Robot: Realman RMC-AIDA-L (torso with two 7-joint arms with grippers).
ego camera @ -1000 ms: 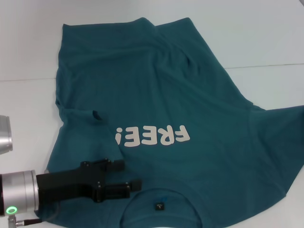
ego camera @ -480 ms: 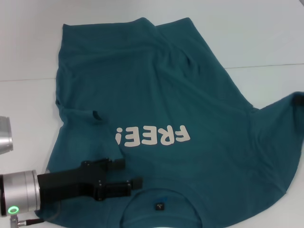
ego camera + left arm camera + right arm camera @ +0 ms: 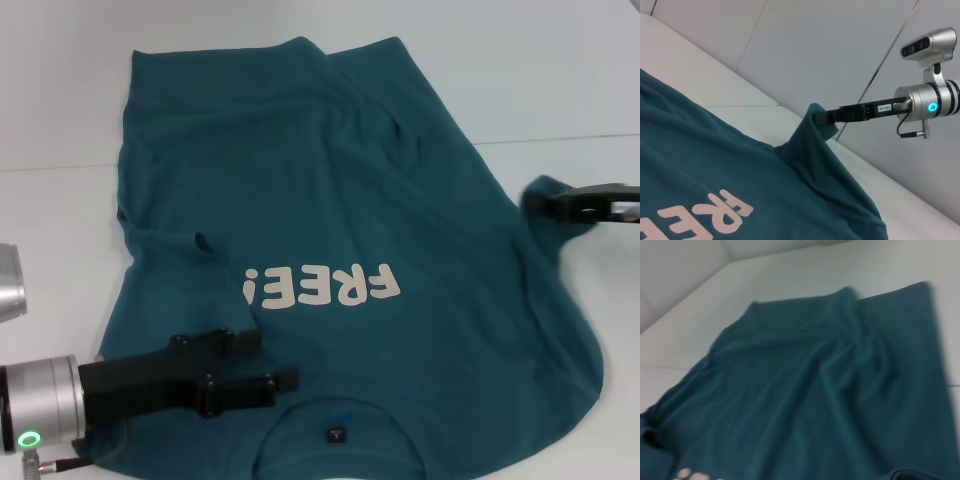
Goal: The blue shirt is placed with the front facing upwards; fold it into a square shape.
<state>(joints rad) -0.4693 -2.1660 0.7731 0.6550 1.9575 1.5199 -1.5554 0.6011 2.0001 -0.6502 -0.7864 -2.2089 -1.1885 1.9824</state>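
The blue shirt [image 3: 320, 200] lies front up on the white table, with its cream "FREE!" lettering [image 3: 322, 287] upside down to me and its dark neck label [image 3: 335, 434] at the near edge. My right gripper [image 3: 545, 203] is shut on the shirt's right sleeve and holds it up off the table in a peak. The left wrist view shows the same pinch by the right gripper [image 3: 819, 117]. My left gripper [image 3: 272, 362] rests low over the shoulder beside the collar. Its fingers are open, with cloth showing between them. The shirt's body [image 3: 815, 390] fills the right wrist view.
Bare white table [image 3: 560, 80] surrounds the shirt at the back and right, crossed by a seam line [image 3: 570, 139]. The left arm's silver wrist [image 3: 40, 410] with a green light is at the near left. The right arm's silver wrist [image 3: 927, 102] hangs above the table.
The right gripper has come in from the right edge, lifting the right sleeve and pulling it left toward the shirt's body. The left gripper has barely moved.
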